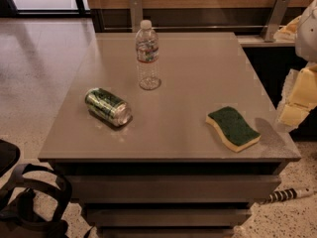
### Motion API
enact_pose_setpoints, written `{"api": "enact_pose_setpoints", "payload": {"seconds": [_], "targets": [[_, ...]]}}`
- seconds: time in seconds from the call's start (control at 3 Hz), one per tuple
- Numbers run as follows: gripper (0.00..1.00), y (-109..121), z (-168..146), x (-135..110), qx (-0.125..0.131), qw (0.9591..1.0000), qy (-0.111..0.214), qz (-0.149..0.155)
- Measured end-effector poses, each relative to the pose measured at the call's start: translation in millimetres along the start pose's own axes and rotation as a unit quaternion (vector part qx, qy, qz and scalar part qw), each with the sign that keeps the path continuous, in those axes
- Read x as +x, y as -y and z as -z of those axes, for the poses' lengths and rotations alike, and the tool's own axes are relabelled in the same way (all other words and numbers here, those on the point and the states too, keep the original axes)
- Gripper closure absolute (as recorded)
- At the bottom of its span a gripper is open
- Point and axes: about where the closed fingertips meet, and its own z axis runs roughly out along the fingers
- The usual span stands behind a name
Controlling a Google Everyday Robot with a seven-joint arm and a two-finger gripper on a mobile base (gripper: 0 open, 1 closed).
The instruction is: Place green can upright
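Black bag on floor; green can sideways, bottle upright, tool far right.

The green can is dark green with pale markings and silver ends; the sponge, dark green over yellow; the surface, grey-brown; the gripper at the right edge, pale yellow.

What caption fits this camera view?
Green can lying on its side near an upright bottle and a sponge, gripper at the picture's right edge.
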Motion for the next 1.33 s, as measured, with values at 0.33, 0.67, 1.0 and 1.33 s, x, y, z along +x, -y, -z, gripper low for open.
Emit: {"api": "enact_pose_setpoints", "payload": {"seconds": [0.33,0.67,1.0,1.33], "targets": [[0.00,0,0,0,0.000,1.0000,0.000,0.000],[0.00,3,1,-18,-0.005,0.9998,0.017,0.003],[0.00,-5,-2,-71,-0.032,0.9967,0.075,-0.009],[0.00,-18,-19,-116,-0.078,0.9889,0.123,-0.027]]}}
